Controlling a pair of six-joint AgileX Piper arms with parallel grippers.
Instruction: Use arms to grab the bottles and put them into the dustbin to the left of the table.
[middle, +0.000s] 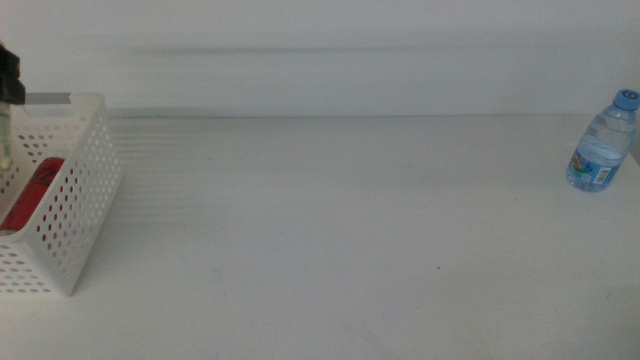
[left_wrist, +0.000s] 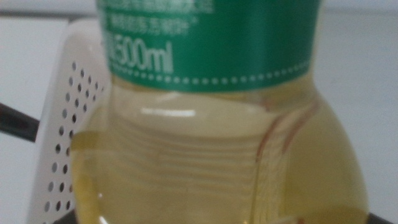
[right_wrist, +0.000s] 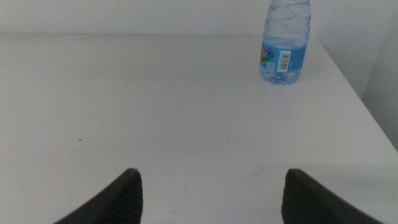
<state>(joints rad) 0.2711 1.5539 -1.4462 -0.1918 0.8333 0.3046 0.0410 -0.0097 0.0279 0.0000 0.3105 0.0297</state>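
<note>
The left tool (middle: 8, 85) shows only as a dark shape at the far left edge of the middle view, above the open top of the white plastic basket with round-holed walls (middle: 75, 190). Its wrist camera is filled almost entirely by a clear plastic bottle of pale yellow liquid with a green printed band (left_wrist: 211, 155), pressed so close that the tool's own jaws are hidden. They are parted somewhat more than halfway, and the bottle sits right up against the tool. Just behind the bottle in that view a perforated wall of the basket (left_wrist: 65, 124) is visible. In the middle view a pale sliver of something hangs under the tool, over the basket's mouth.

Inside the basket, below the left tool, lies a slim red can (middle: 30, 195), seen through the holes and over the rim.

The right tool (right_wrist: 208, 193) hangs low over the plain white counter (right_wrist: 155, 99) with its two dark jaws spread wide apart and nothing between them. Well ahead of it, and off toward one side, a small clear water bottle with a blue cap and blue label (right_wrist: 285, 43) stands upright near the counter's far right edge (middle: 603, 142), well apart from the basket.
</note>
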